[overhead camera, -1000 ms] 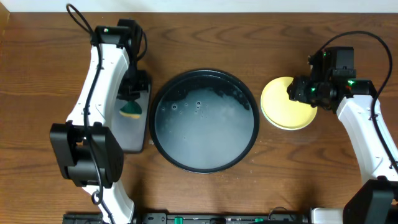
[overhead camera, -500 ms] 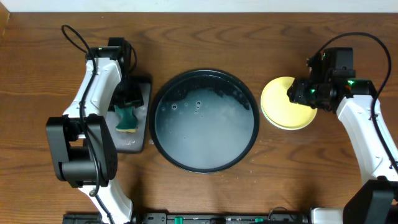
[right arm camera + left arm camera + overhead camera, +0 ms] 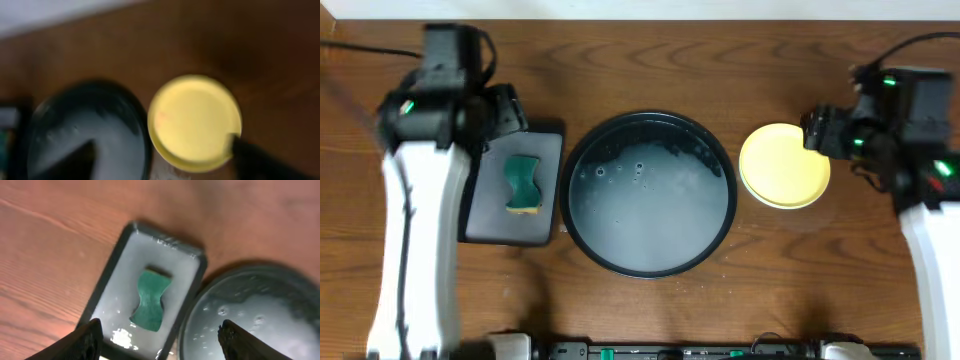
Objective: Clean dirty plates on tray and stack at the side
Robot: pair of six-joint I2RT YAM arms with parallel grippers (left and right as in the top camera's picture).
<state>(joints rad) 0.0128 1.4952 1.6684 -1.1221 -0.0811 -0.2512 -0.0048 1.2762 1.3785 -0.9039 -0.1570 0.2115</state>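
Observation:
A pale yellow plate (image 3: 784, 166) lies on the table just right of the round black tray (image 3: 650, 215), which holds only foamy water. In the right wrist view the plate (image 3: 195, 117) sits below my right gripper (image 3: 167, 160), which hangs open above it with nothing between its fingers; the tray (image 3: 75, 125) is at its left. My left gripper (image 3: 162, 347) is open and empty, raised above the small tray.
A green sponge (image 3: 523, 184) lies in a smaller rectangular black tray (image 3: 480, 225) left of the round tray. The left wrist view shows the sponge (image 3: 150, 300) on that tray's wet floor (image 3: 117, 315). Bare wooden table surrounds everything.
My left gripper has let go of the sponge onto the rectangular tray and risen away. The right gripper has opened and lifted off the yellow plate.

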